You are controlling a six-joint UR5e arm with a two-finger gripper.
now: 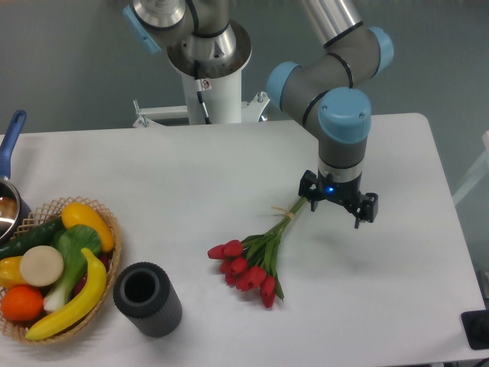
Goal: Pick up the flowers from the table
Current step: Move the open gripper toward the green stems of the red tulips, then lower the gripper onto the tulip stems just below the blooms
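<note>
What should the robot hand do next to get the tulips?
Probably shift left toward the middle of the stems, near the tie. The gripper hangs open to the right of the stem end of the flowers, which lie flat on the table, not gripped.

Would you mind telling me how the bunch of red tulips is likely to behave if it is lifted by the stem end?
The flowers would probably droop: the thin stems are long, with the buds massed at the far end. They look light. The string tie should keep them bunched, though the heads fan apart. The pincer is near the stem tips, so the bunch may swing.
</note>
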